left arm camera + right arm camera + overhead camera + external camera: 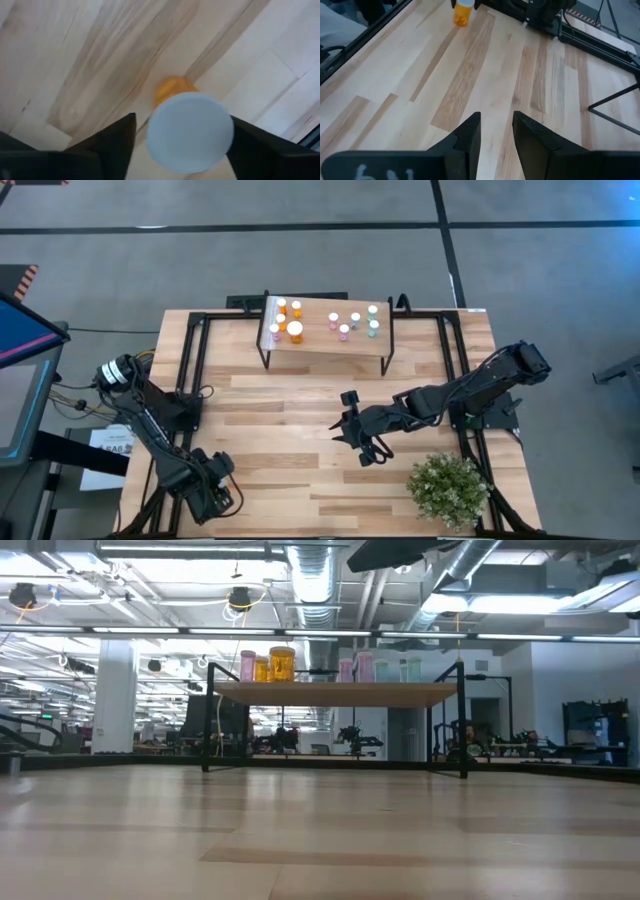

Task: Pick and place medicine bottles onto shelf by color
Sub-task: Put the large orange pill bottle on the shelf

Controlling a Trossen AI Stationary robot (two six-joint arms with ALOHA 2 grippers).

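Many little medicine bottles (343, 323) stand on the shelf (325, 345) at the far side of the table (290, 420). In the high view the orange ones (294, 330) crowd together by the white ribbed end of the shelf, with a pink one beside them. More pink ones (344, 331) stand near the middle. The teal-green ones (373, 326) stand toward the other end. In the low view the bottles line up on the shelf top, high over the table.

One more orange bottle (189, 127) is not on the shelf. The left gripper (215, 492) is around it, down at the near left corner of the table. In the left wrist view the bottle's big white cap fills the space between the two dark fingers (112, 140), and a bit of orange body shows behind it. The fingers are closing in on the bottle from both sides and it stands on the wood. In the right wrist view the same bottle shows far off across the table, standing between dark finger tips.

The right gripper (358, 430) is out over the middle of the table, between the shelf and the green potted plant (447, 488). Its two fingers (468, 137) are part open, with a clear gap between them. It holds nothing, and only bare wood is under it.
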